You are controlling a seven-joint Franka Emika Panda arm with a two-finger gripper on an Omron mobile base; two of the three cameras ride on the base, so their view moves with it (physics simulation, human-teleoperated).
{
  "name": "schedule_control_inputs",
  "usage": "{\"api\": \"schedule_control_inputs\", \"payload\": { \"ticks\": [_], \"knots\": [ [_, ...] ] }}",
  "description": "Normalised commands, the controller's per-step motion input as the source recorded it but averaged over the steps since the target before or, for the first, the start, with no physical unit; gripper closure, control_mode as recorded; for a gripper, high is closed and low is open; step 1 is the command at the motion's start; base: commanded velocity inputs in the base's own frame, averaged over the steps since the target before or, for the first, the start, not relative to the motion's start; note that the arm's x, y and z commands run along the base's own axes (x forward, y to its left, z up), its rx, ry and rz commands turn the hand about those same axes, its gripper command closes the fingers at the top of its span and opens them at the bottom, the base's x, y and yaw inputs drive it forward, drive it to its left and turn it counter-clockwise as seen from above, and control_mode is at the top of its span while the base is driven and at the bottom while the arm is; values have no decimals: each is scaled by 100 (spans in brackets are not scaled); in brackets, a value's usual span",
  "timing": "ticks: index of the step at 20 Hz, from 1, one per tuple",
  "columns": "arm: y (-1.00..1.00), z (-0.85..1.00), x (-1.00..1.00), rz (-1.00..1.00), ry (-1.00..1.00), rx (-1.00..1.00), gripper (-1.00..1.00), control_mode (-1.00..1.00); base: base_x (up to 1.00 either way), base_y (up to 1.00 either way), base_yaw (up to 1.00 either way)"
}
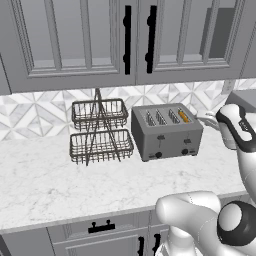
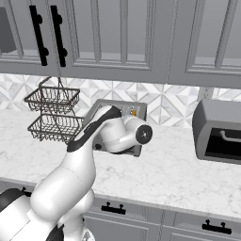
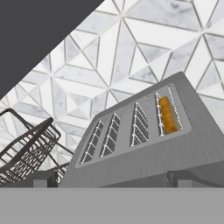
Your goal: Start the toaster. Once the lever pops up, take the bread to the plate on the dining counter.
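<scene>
While its two dark finger tips stand far apart at the lower corners of the hand view, the hand holds nothing and hangs over the front edge of the boxy grey metal four-slot toaster, which fills the lower middle of that frame. In the slot nearest the right of the frame sits the small tan-orange bread slice, sunk between the slot's wires. To the lower left of the frame, the dark two-tier wire basket rack stands beside the toaster.

In the left base view the toaster stands at the middle right of the frame on the white grey-veined marble desk, the bread in its rightmost slot and two small dark levers on its front. The rack is just to its left. In the right base view a grey boxy oven-like appliance rests at the right edge.
</scene>
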Motion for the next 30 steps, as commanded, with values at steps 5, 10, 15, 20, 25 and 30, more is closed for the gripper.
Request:
{"api": "schedule_control_inputs", "payload": {
  "ticks": [5,10,15,20,25,30],
  "knots": [
    [0,0,0,0,0,0,-100,-100,0,0,0],
    [0,0,0,0,0,0,-100,-100,0,0,0],
    [0,0,0,0,0,0,-100,-100,0,0,0],
    [0,0,0,0,0,0,-100,-100,0,0,0],
    [0,0,0,0,0,0,-100,-100,0,0,0],
    [0,0,0,0,0,0,-100,-100,0,0,0]
  ]
}}
